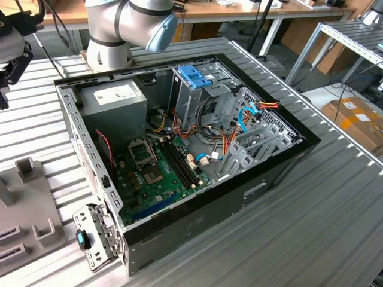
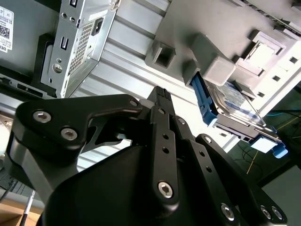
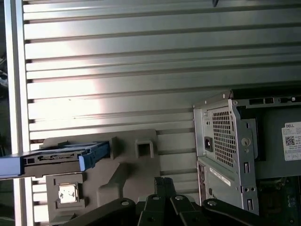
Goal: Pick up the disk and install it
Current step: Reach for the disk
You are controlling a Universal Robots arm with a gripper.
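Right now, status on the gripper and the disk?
Gripper shut, empty, off the disk. Disk seated in the grey fixture, not yet picked. Computer case beside the fixture, apart from the disk.

exterior view: high, oblique over case (image 1: 239,206) | both wrist views: share disk (image 2: 237,110) (image 3: 49,159), fixture (image 2: 188,28) (image 3: 127,174)

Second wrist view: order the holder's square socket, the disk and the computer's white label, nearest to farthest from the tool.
1. square socket, on the grey holder, just ahead of the tool.
2. disk, held in the same holder, further along.
3. white label, across on the computer.
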